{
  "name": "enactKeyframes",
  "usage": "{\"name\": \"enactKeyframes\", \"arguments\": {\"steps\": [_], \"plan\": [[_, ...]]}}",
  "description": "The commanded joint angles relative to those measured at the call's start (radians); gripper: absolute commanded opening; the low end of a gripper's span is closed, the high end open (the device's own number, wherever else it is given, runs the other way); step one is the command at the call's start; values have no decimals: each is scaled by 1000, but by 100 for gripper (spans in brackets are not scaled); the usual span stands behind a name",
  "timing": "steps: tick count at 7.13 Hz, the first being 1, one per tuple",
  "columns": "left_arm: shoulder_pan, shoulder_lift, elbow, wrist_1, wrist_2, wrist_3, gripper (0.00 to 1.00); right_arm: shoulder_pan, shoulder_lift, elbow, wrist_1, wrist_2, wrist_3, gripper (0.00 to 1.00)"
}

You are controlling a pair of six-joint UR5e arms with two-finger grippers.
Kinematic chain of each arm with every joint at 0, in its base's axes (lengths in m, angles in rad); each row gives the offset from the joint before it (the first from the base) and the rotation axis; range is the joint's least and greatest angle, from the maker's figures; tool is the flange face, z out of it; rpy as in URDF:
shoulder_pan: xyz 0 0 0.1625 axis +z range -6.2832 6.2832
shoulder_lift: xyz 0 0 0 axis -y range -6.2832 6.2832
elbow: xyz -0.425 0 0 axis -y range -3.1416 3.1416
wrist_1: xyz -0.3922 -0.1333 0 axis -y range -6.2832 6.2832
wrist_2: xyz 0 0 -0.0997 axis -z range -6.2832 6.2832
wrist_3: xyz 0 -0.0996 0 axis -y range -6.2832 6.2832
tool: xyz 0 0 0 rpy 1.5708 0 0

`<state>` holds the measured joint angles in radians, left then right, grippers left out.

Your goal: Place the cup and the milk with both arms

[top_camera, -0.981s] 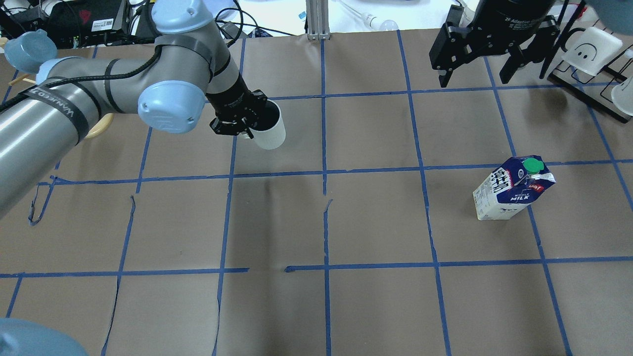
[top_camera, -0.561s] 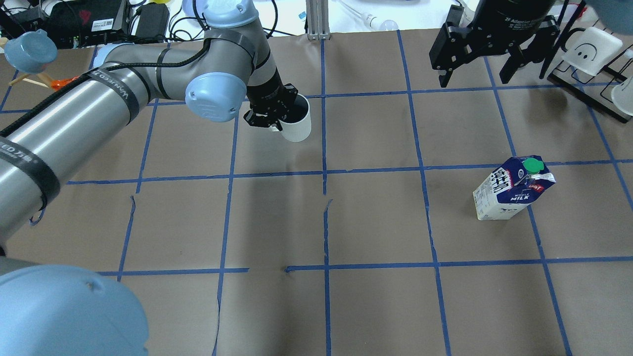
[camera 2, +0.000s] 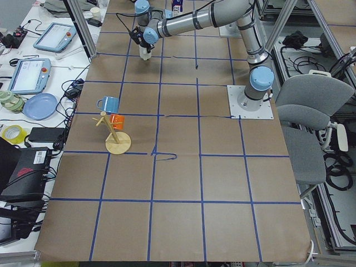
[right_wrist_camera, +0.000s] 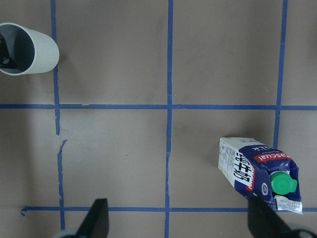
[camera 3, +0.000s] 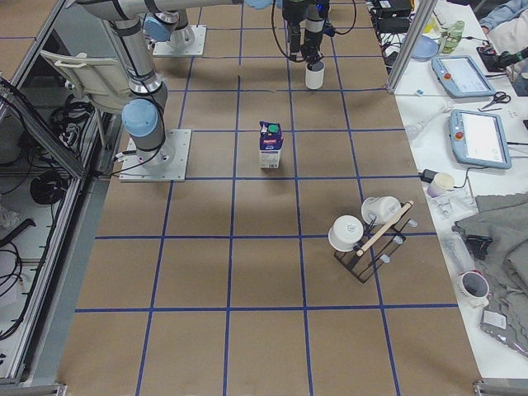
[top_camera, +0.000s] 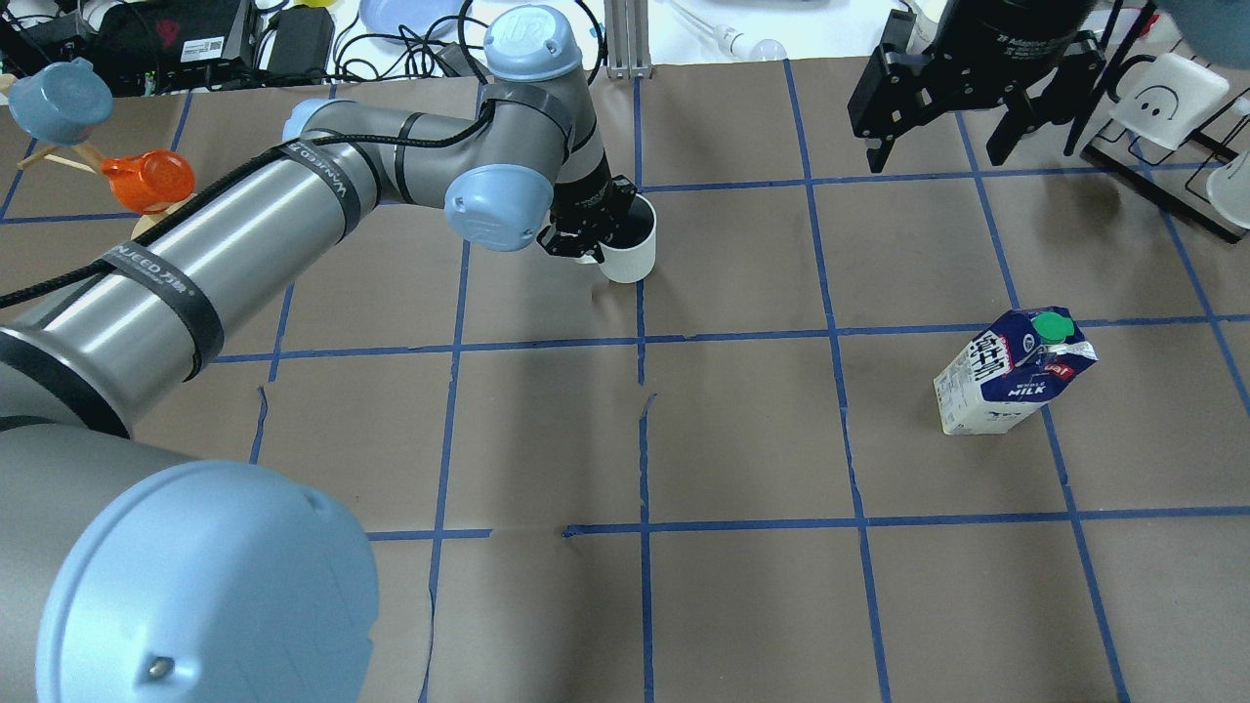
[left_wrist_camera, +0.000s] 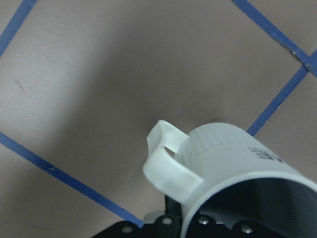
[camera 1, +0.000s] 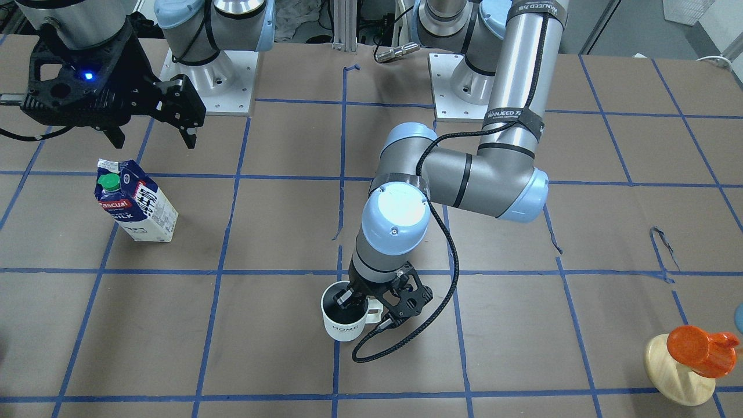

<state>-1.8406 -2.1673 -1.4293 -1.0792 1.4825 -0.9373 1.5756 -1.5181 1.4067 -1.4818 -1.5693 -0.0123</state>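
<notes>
The white cup (top_camera: 633, 256) with "HOME" lettering (camera 1: 343, 326) stands upright on the blue centre line at the far side of the table. My left gripper (top_camera: 592, 234) is shut on its rim next to the handle, one finger inside the cup. The left wrist view shows the cup (left_wrist_camera: 237, 168) and its handle close up. I cannot tell whether the cup rests on the table. The milk (top_camera: 1011, 376) stands upright on the right (camera 1: 136, 203). My right gripper (top_camera: 937, 156) hangs open and empty beyond the milk, high above the table; its wrist view shows the milk (right_wrist_camera: 257, 171) and the cup (right_wrist_camera: 27, 49).
A round wooden stand with an orange cup (top_camera: 146, 181) and a blue cup (top_camera: 59, 98) is at the far left (camera 1: 696, 354). A black rack with white cups (top_camera: 1167, 98) is at the far right. An aluminium post (top_camera: 625, 39) stands at the far edge.
My left arm has carried the cup to the right, from the left half to the centre line. The right arm and the milk have not moved.
</notes>
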Motion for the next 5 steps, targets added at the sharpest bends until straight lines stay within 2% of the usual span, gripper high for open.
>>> {"name": "enactKeyframes", "arguments": {"steps": [1,2,3,4,5], "plan": [[-14,-9,-10,18,8,-23,0,0,1,0,0,0,0,100],[-14,-8,-8,18,4,-37,0,0,3,0,0,0,0,100],[-14,-3,-11,18,1,-37,77,0,4,0,-3,0,0,100],[-14,4,-10,13,1,-40,100,0,6,0,-2,-1,0,100],[-14,26,-5,-2,1,-37,100,0,7,2,-6,0,0,100]]}}
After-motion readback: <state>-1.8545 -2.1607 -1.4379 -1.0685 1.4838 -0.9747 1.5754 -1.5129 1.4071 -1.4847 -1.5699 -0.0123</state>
